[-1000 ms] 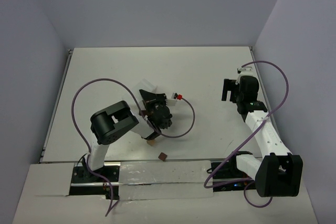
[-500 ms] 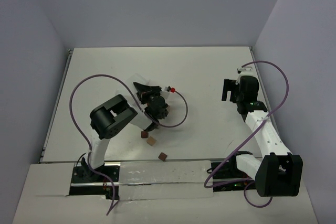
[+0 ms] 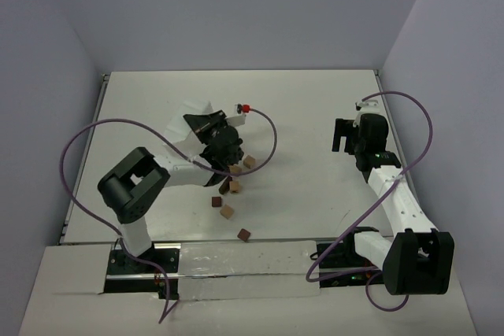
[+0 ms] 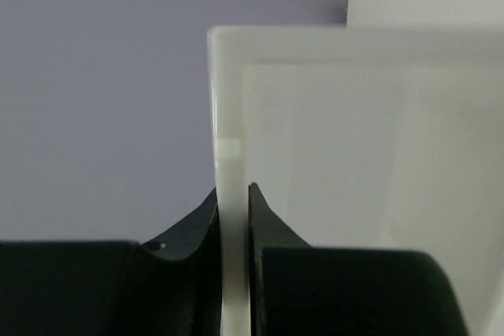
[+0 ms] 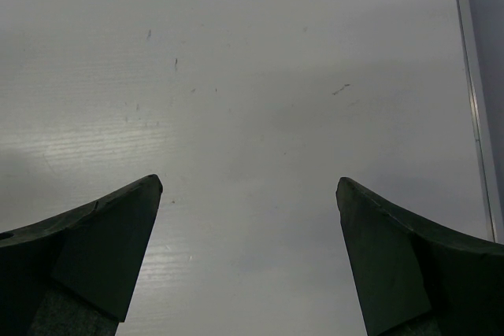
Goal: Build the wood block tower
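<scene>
The gripper [image 5: 248, 186] hangs over bare table [image 5: 252, 76], its two dark fingers [image 5: 102, 249] spread wide at the lower corners with nothing between them. A few faint specks [image 5: 340, 89] mark the white surface. Along the right runs a thin pale rim [image 5: 472, 100], with what may be wall [image 5: 493, 29] beyond.

Top external: high behind arm bases [image 3: 126, 261], looking down on whole tabletop [image 3: 315, 108]. Left wrist: tight on left claw [image 4: 234, 202], white container [image 4: 315, 155] filling view. Right wrist: low over same tabletop, right claw [image 5: 248, 194] framing.
</scene>
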You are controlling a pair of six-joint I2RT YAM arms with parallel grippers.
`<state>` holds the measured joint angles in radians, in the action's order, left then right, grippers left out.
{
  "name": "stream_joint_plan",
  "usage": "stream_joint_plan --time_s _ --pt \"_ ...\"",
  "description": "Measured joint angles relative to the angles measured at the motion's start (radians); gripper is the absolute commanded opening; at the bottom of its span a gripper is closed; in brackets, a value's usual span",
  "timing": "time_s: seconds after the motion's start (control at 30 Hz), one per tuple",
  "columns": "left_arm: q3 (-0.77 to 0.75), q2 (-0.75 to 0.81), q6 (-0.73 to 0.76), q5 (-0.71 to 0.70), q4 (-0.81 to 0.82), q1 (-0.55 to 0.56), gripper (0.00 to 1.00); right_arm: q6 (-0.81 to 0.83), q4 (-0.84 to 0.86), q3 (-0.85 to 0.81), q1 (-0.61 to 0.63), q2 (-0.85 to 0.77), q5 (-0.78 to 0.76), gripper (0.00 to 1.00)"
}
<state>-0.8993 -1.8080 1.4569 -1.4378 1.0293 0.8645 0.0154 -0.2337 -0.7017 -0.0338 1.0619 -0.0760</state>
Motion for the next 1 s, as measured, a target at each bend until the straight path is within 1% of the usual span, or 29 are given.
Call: stream_joint_plan --time_s 0.03,0.07,0.13,0.17,0.2,0.23,0.3,0.37,0.43,0.5,0.6,0.7,0.8,0.87,0.93,1.0 --pt "-0.045 0.028 -0.161 0.022 -0.206 -0.003 0.00 0.000 0.000 0.000 0.000 0.001 0.003 1.00" --pt "-0.138 0.035 -0.367 0.052 -0.502 -0.010 0.00 0.000 0.000 0.000 -0.001 0.002 0.003 1.00" --pt "-0.407 -0.020 -0.749 0.179 -1.015 -0.029 0.00 0.000 -0.005 0.000 -0.002 0.004 0.005 1.00" --pt "-0.524 -0.055 -0.902 0.259 -1.182 -0.045 0.00 0.000 -0.006 0.000 -0.002 0.004 0.005 1.00" --pt "-0.601 -0.069 -1.022 0.334 -1.313 -0.061 0.00 0.000 -0.007 0.000 -0.003 0.005 0.007 1.00" --pt "-0.632 -0.069 -1.115 0.392 -1.407 -0.077 0.00 0.000 -0.007 0.000 -0.004 0.005 0.006 1.00" --pt "-0.649 -0.053 -1.259 0.479 -1.588 -0.105 0.00 0.000 -0.008 -0.001 -0.004 0.005 0.007 1.00" --pt "-0.651 -0.051 -1.357 0.563 -1.733 -0.135 0.00 0.000 -0.008 -0.001 -0.004 0.005 0.008 1.00" --pt "-0.651 -0.052 -1.422 0.643 -1.836 -0.162 0.00 0.000 -0.008 -0.001 -0.004 0.008 0.009 1.00" --pt "-0.652 -0.050 -1.468 0.738 -1.903 -0.208 0.00 0.000 -0.008 -0.001 -0.004 0.010 0.010 1.00" --pt "-0.658 -0.041 -1.494 0.875 -1.939 -0.327 0.00 0.000 -0.010 -0.002 -0.004 0.016 0.015 1.00" --pt "-0.649 -0.001 -1.467 0.950 -1.913 -0.492 0.00 0.000 -0.014 -0.005 -0.004 0.026 0.019 1.00" --pt "-0.568 0.094 -1.383 1.007 -1.791 -0.645 0.00 0.000 -0.016 -0.006 -0.004 0.034 0.025 1.00" --pt "-0.529 0.148 -1.327 1.036 -1.749 -0.737 0.00 0.000 -0.020 -0.008 -0.005 0.040 0.029 1.00" --pt "-0.553 0.148 -1.279 1.094 -1.745 -0.835 0.00 0.000 -0.024 -0.008 -0.005 0.042 0.034 1.00" --pt "-0.639 0.085 -1.243 1.165 -1.761 -0.931 0.00 0.000 -0.028 -0.012 -0.005 0.042 0.037 1.00"
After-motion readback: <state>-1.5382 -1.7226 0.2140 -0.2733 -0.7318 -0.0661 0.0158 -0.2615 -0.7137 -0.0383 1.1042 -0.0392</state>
